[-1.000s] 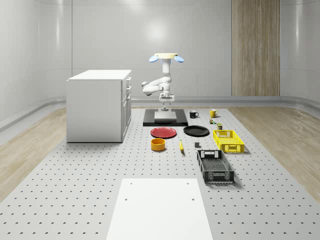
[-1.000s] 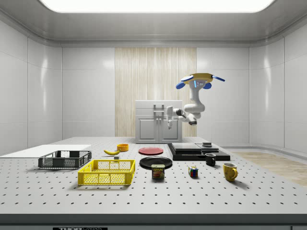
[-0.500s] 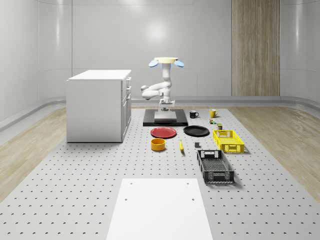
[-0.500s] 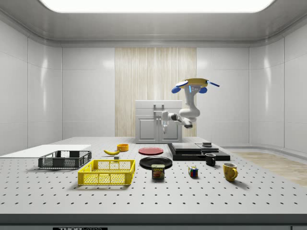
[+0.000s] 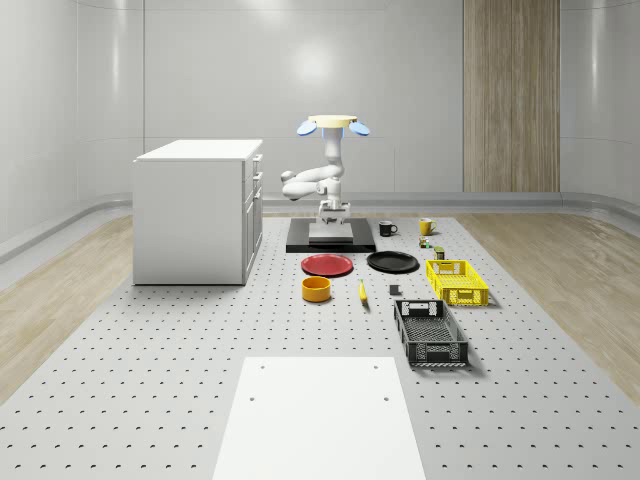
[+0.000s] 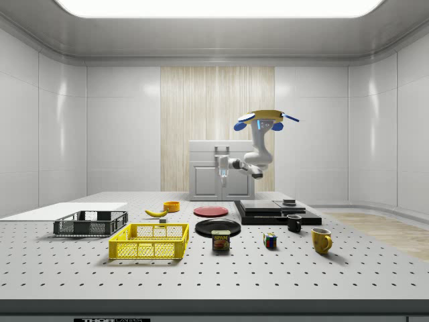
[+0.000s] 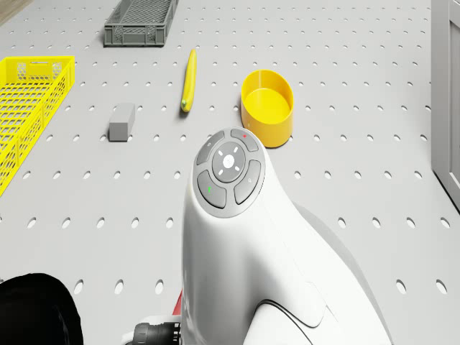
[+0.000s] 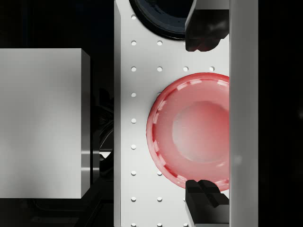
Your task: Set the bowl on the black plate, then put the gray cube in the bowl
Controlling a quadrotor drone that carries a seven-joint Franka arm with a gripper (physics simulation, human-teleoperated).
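The yellow bowl (image 5: 316, 289) (image 6: 171, 206) (image 7: 267, 106) stands upright on the perforated table, in front of the red plate. The black plate (image 5: 392, 262) (image 6: 218, 227) (image 8: 161, 19) lies to the whole-scene view's right of the red plate. A small gray cube (image 5: 395, 291) (image 7: 121, 121) rests on the table in front of the black plate, beside the banana. The drone (image 5: 331, 124) (image 6: 263, 121) hovers near the front edge of the black platform. My gripper (image 5: 331, 215) (image 6: 222, 176) (image 8: 203, 113) hangs open and empty high above the red plate, pointing down.
Red plate (image 5: 328, 265) (image 8: 189, 130), banana (image 5: 362, 292) (image 7: 188, 79), yellow crate (image 5: 457, 281) (image 7: 29, 108) and dark crate (image 5: 429, 333) (image 7: 141, 21) lie nearby. A white cabinet (image 5: 198, 208) stands at the whole-scene view's left. The black platform (image 5: 330, 238) sits behind the plates.
Drone and arm have drifted toward the side view's left and a little lower, bringing the gripper from over the black platform to over the red plate. Objects on the table have not moved.
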